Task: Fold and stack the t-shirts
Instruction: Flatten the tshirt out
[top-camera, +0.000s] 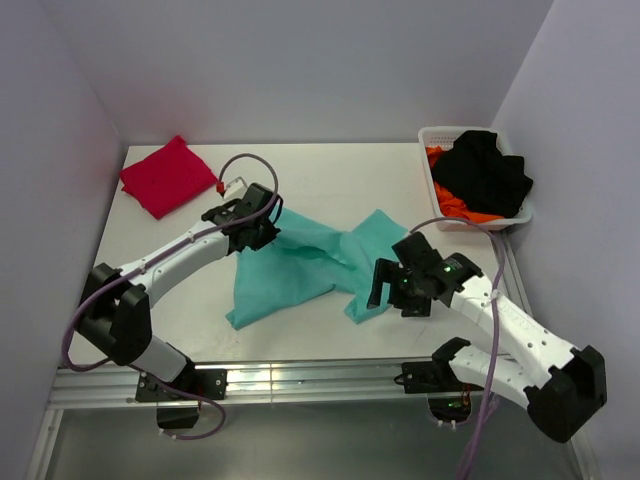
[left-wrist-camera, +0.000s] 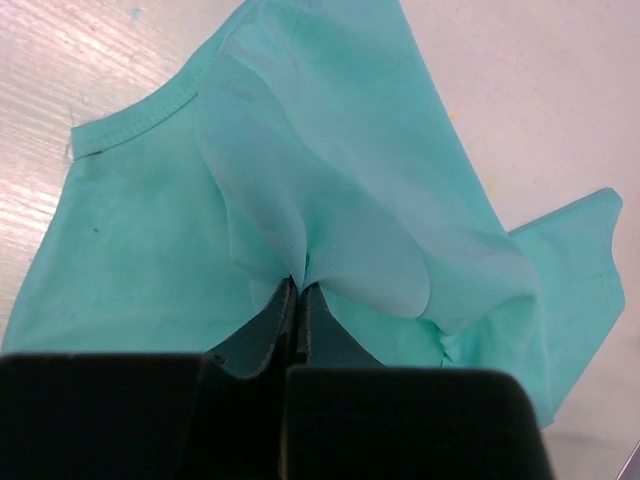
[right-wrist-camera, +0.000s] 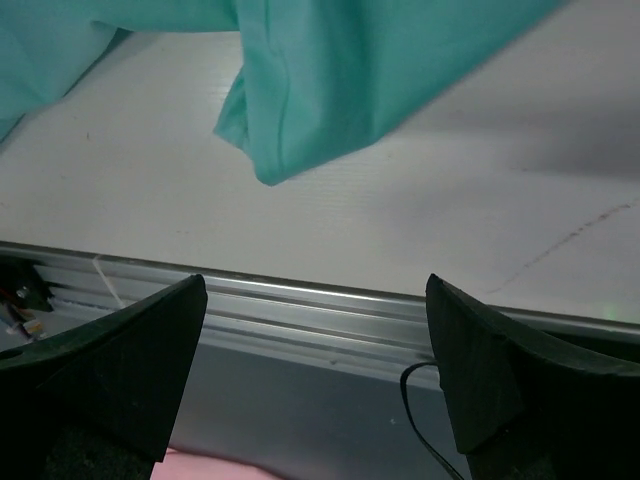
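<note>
T-shirt (top-camera: 290, 268), teal, thin, softly rumpled

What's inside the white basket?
A black cloth lies piled over an orange cloth in the basket. Whatever is beneath them is covered.

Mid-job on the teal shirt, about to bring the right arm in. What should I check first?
1. Left gripper shut on teal t-shirt: ok.
2. Right gripper open and empty: ok.
3. Shirt edge between the right jaws: not ok, it lies ahead of them.
4. Shirt spread flat: not ok, bunched.
5. Red t-shirt folded, apart from the teal one: ok.
6. Number of layers in the left pinch: cannot tell.
</note>
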